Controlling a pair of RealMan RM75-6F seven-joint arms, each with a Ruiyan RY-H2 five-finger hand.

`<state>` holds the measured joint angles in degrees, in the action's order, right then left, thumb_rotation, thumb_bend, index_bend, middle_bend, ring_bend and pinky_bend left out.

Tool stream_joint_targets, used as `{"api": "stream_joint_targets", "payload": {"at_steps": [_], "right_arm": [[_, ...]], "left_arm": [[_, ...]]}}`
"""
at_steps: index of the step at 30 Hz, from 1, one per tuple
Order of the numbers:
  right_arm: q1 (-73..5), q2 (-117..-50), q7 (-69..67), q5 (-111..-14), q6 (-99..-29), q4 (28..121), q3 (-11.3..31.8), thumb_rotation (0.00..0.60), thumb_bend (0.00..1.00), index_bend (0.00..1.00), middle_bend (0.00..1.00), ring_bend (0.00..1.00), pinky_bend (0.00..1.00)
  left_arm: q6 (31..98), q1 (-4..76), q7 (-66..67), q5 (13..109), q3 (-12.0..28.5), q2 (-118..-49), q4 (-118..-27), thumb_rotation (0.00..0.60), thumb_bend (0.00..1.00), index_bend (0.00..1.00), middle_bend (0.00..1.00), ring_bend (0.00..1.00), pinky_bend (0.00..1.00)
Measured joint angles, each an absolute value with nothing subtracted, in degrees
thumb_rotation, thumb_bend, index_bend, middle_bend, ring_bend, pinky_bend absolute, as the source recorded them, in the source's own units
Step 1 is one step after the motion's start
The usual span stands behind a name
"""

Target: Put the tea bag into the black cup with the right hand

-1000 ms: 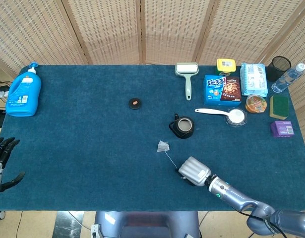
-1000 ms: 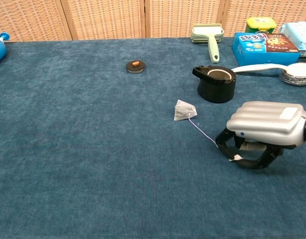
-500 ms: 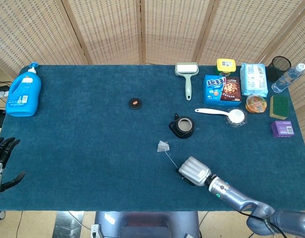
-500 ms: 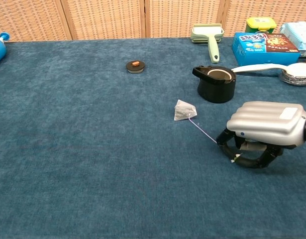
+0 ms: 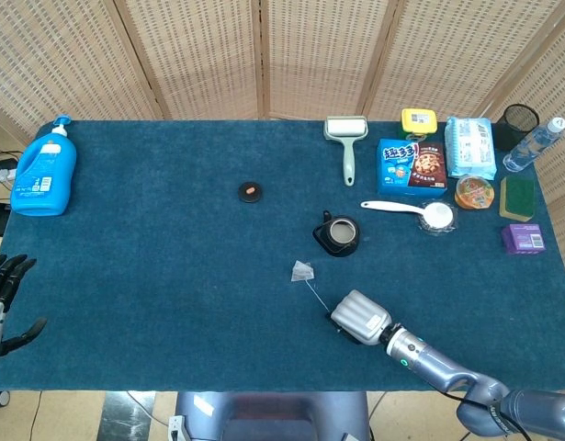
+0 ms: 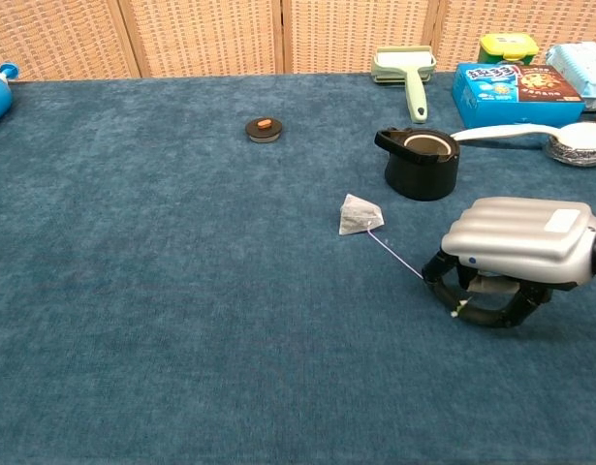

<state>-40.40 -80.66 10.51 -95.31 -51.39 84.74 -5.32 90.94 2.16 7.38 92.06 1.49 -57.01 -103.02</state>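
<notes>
Resting palm-down on the blue table (image 6: 181,291), right hand (image 6: 511,254) — fingers curled onto the string's tag, tea bag (image 6: 358,215) lying between hand and black cup (image 6: 422,165), left hand (image 5: 5,292) off-table, fingers spread, empty.

Setting is a staged indoor test area, not a lived-in home. A table (image 5: 172,276) covered in dark blue felt-like cloth stands directly in front of woven wicker screen panels (image 5: 199,55) that close off the background. Household goods sit in a cluster at the table's far right corner: a lint roller (image 5: 345,138), a snack box (image 5: 412,165), a tissue pack (image 5: 470,147), a sponge (image 5: 516,197). A blue detergent bottle (image 5: 45,171) stands at the table's far left corner.
</notes>
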Motion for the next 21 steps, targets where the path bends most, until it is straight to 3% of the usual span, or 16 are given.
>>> {"api": "stream_joint_targets", "payload": {"at_steps": [13, 21], "right_arm": [[-40.2, -76.6, 9.1, -94.6, -54.0, 88.6, -3.3, 0.6, 0.48, 0.58, 0.94, 1.0, 1.0], [-40.5, -68.7, 5.5, -92.0, -57.4, 94.8, 1.4, 0.6, 0.48, 0.58, 0.94, 1.0, 1.0]], "left_arm": [[90.5, 2.4, 7.0, 92.2, 1.4, -57.6, -102.7, 0.6, 0.25, 0.13, 0.12, 0.07, 0.11], [89.1, 3.2, 6.4, 92.6, 1.1, -59.0, -102.0, 0.6, 0.25, 0.13, 0.12, 0.07, 0.11]]}}
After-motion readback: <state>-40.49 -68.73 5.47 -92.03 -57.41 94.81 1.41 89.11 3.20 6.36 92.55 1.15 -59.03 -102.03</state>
